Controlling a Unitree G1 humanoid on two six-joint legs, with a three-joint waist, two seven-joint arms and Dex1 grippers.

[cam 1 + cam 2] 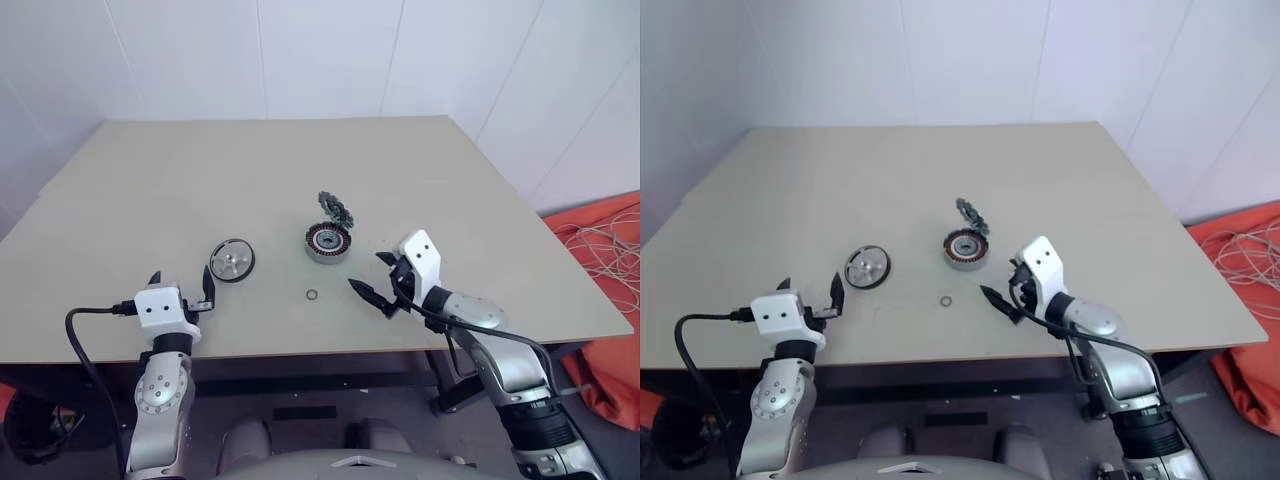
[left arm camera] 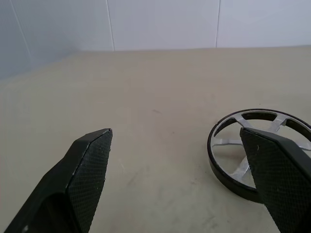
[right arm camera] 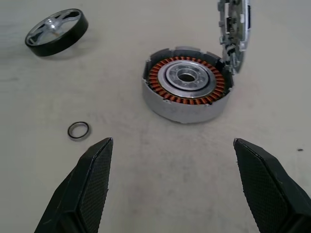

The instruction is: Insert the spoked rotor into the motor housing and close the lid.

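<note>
Right gripper [image 3: 172, 187], jaws apart, is facing the motor housing [image 3: 187, 91]; spoked rotor [image 3: 234, 29] (lying to its left) wants an edge grip, lowered level.

left pincer [image 1: 183, 287] agape, right pincer [image 1: 378, 277] agape

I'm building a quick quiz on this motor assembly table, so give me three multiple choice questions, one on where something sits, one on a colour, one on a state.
1. What does the lid lean against?
A. the spoked rotor
B. the motor housing
C. the small ring

2. What colour are the windings inside the motor housing?
A. reddish copper
B. blue
C. green

3. How is the right hand?
A. shut on the lid
B. shut on the small ring
C. open, holding nothing

Answers:
1. B: it stands on edge at the housing's far rim.
2. A: a copper ring surrounds the pale centre.
3. C: its fingers are spread apart over bare table.
</note>
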